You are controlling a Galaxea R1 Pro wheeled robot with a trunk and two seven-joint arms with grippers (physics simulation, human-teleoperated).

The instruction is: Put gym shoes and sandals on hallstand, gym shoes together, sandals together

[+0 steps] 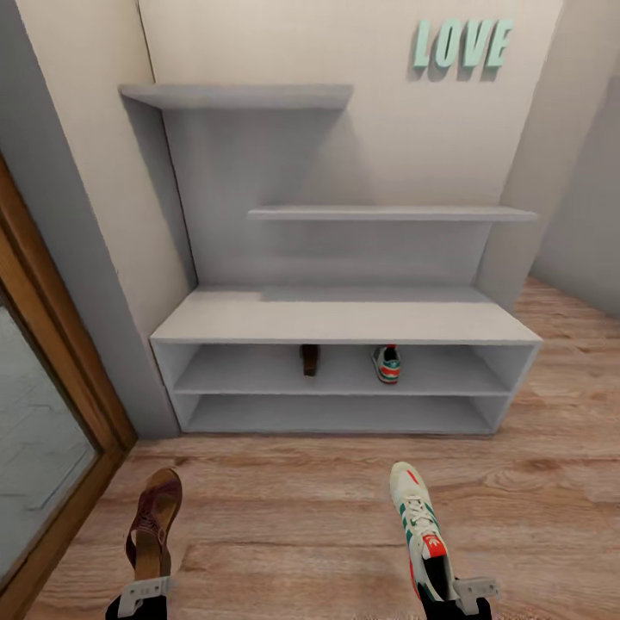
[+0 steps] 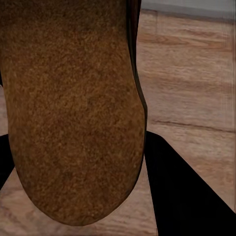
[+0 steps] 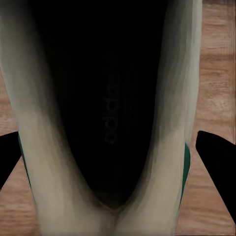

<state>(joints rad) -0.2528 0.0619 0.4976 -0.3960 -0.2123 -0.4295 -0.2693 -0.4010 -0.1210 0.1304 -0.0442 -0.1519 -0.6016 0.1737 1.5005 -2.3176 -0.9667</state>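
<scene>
Left gripper (image 1: 142, 592) clamps a sandal (image 1: 153, 525) by the heel; right gripper (image 1: 461, 594) clamps a gym shoe (image 1: 419, 527) likewise, both held above the floor (image 1: 284, 525). Beyond, the rack (image 1: 344, 314) carries a second sandal (image 1: 309, 359) and second gym shoe (image 1: 387, 363) apart on its upper tier.

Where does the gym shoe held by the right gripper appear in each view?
Head view: held gym shoe at lower right, toe toward the hallstand.
Left wrist view: not in it.
Right wrist view: its dark opening, centre.
Shared landmark: the corridor floor.
</scene>
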